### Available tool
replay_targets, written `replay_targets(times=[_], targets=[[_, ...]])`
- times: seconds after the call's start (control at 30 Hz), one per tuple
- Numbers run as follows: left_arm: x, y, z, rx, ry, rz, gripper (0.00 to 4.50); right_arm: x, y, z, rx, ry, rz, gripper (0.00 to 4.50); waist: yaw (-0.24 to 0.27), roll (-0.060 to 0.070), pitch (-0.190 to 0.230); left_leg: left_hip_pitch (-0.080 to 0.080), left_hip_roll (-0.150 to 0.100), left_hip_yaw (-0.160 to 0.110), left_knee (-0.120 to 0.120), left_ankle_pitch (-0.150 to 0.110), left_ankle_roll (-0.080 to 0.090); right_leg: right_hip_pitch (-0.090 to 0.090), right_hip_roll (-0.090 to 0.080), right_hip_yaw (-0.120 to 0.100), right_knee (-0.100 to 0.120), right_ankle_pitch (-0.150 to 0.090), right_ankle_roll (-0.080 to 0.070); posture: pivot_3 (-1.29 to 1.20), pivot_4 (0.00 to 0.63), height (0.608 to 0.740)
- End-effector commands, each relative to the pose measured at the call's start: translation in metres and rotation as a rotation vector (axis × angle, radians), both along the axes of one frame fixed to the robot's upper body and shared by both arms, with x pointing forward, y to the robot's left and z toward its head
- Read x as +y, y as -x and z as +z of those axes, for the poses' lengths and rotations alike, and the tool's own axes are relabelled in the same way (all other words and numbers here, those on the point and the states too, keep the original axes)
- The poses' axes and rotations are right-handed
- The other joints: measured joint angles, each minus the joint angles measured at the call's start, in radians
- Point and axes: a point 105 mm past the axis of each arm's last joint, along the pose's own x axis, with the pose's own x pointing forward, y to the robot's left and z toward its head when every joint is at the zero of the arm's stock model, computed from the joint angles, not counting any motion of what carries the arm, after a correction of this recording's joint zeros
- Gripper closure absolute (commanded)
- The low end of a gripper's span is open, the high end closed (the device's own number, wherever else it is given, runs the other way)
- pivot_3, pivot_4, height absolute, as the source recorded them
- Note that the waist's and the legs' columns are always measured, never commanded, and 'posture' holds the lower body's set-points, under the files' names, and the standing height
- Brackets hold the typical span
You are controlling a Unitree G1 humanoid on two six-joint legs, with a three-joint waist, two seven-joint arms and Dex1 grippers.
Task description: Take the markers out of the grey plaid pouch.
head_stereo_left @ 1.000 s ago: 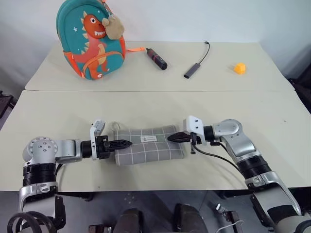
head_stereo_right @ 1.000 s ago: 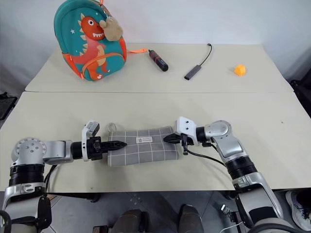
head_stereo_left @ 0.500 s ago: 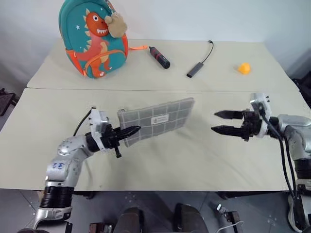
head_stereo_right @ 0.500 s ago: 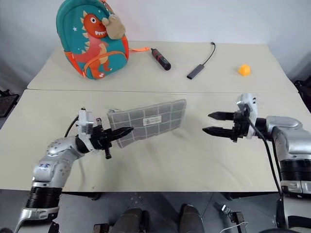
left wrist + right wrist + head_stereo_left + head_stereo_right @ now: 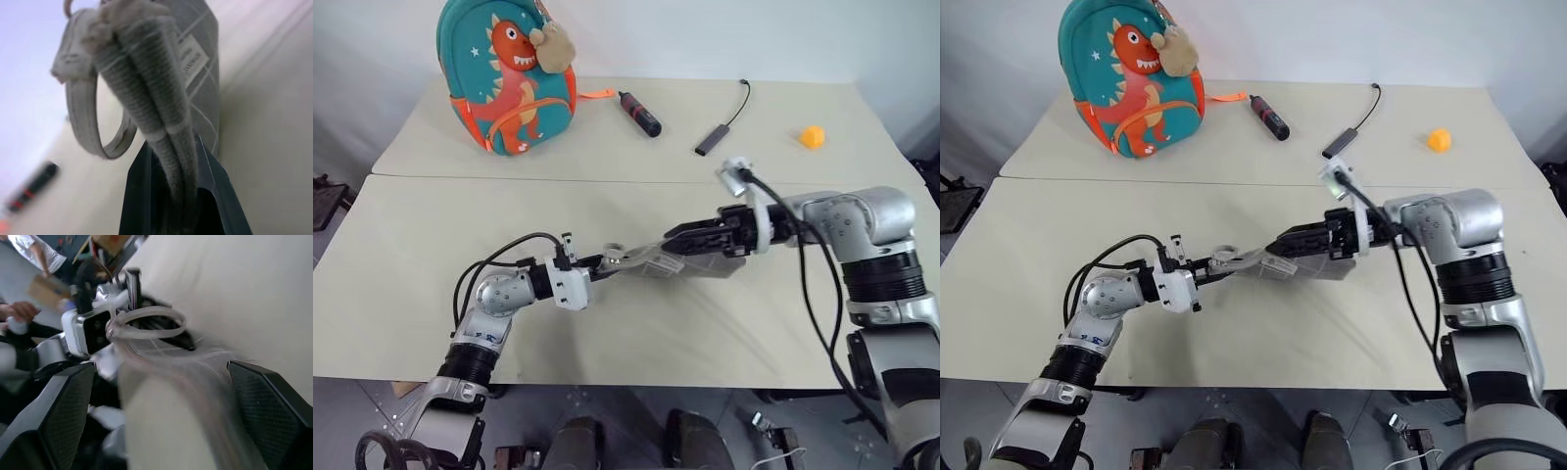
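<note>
Left eye view: the grey plaid pouch (image 5: 656, 262) is off the table (image 5: 401, 245), seen edge-on and strung between the two arms. The left gripper (image 5: 597, 266) has its fingers pinched shut on the pouch end that carries the corner loop (image 5: 611, 251). The right gripper (image 5: 690, 240) reaches in from the other side, its black fingers spread wide along the far end of the pouch; whether they press the fabric cannot be told. Beyond the pouch, on the far table, stand a teal dinosaur backpack (image 5: 506, 73), a black-and-red cylinder tool (image 5: 639, 115) just beside the backpack, a dark dongle with a cable (image 5: 712, 140) and a small orange object (image 5: 813, 136) farthest from the backpack.

Right eye view: same layout. Pouch (image 5: 1278, 264) between left gripper (image 5: 1203, 274) and right gripper (image 5: 1301, 243).

Left wrist view: the two dark fingers (image 5: 139, 196) close narrowly on a bunched, folded edge of the pouch (image 5: 161, 98). The grey loop (image 5: 88, 122) hangs beside the fold; a small white label (image 5: 193, 58) shows on the pouch face. The cylinder tool (image 5: 32, 188) lies blurred in the background.

Right wrist view: fingers (image 5: 54, 416) far apart, with the blurred pouch (image 5: 176, 396) between them. The loop (image 5: 149, 323) and the left gripper (image 5: 129, 293) sit at the far end of the pouch. A person's hand (image 5: 19, 311) shows beyond the left gripper.
</note>
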Motion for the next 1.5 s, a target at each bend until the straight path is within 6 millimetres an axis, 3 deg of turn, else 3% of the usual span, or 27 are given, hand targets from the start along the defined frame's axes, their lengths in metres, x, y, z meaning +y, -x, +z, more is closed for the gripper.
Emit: replay_targets(times=[0.03,0.5,1.0,1.1,1.47,1.5], targets=[[0.000,0.005,0.001,-0.102,-0.047,-0.014,4.50,0.009,0.010,0.004,0.040,-0.021,0.042,0.02,-0.001,0.000,0.000,0.000,0.000,0.000,0.000,0.000,0.000,0.000,0.000,0.000,0.000,0.000,0.000,0.00,0.150,0.740],[-0.004,0.010,0.004,-0.189,-0.040,-0.016,4.50,0.042,0.042,-0.022,0.140,0.001,0.141,0.02,-0.003,0.000,0.000,-0.001,0.000,0.000,0.000,0.000,0.000,-0.001,0.000,-0.004,0.001,0.000,0.000,0.00,0.150,0.740],[-0.003,0.011,0.003,-0.173,-0.034,-0.016,4.50,0.061,0.036,-0.018,0.165,-0.164,0.091,0.02,-0.005,0.000,0.000,-0.001,0.000,0.001,0.000,0.000,0.000,-0.002,0.000,-0.004,0.002,0.000,0.000,0.00,0.150,0.740],[-0.002,0.010,0.004,-0.170,-0.030,-0.012,4.50,0.062,0.033,-0.021,0.152,-0.172,0.069,0.61,-0.006,0.000,0.000,-0.001,0.000,0.001,0.000,0.000,0.000,-0.002,0.000,-0.004,0.002,0.000,0.000,0.00,0.150,0.740],[-0.001,0.008,0.007,-0.169,-0.016,0.005,4.50,0.059,0.025,-0.019,0.099,-0.201,0.020,4.35,-0.008,0.000,0.000,-0.001,0.000,0.001,0.000,0.000,0.000,-0.002,0.000,-0.004,0.002,0.000,0.000,0.00,0.150,0.740],[-0.001,0.008,0.007,-0.170,-0.016,0.005,4.50,0.059,0.024,-0.018,0.096,-0.207,0.016,4.43,-0.007,0.000,0.000,-0.001,0.000,0.001,0.000,0.000,0.000,-0.002,0.000,-0.004,0.002,0.000,0.000,0.00,0.150,0.740]])
